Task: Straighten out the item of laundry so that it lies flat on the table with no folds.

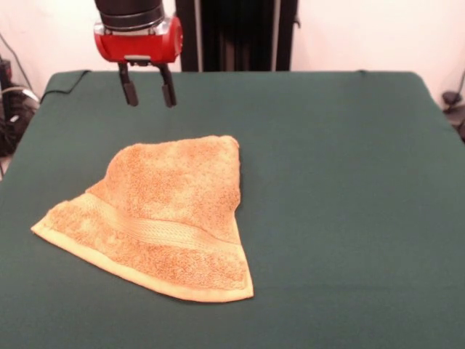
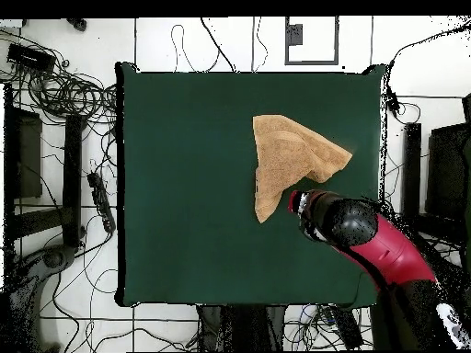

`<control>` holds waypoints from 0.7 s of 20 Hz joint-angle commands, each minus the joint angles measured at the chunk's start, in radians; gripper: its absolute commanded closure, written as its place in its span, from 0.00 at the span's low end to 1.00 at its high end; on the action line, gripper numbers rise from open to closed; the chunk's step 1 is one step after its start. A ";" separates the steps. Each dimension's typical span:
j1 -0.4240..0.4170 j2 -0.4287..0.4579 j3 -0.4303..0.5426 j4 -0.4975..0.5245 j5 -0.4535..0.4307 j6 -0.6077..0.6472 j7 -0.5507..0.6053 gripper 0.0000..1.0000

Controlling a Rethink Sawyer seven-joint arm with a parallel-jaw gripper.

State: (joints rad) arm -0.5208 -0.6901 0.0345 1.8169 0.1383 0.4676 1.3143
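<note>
— Can you read any words or numbers here?
— No, none. The fuzzy golden-orange towel (image 1: pixel 163 218) has only a plain woven stripe, no letters.
— What about the big dark green cloth table (image 1: pixel 349 182)?
— It is bare of writing too.
— And the red and black gripper (image 1: pixel 148 84)?
— No name or number shows on it.

Table (image 1: pixel 349 218), covered in plain dark green cloth, carries a single golden-orange terry towel (image 1: pixel 167 211), lying folded into a rough triangle with its woven band near the hem.
</note>
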 commanded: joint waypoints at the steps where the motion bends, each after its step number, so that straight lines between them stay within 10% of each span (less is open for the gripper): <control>1: 0.041 0.006 0.146 0.098 0.018 -0.029 0.149 0.00; 14: 0.054 -0.015 0.209 0.086 -0.032 0.028 0.070 0.00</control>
State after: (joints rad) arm -0.5168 -0.7125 0.1024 1.8286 0.1383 0.4676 1.3143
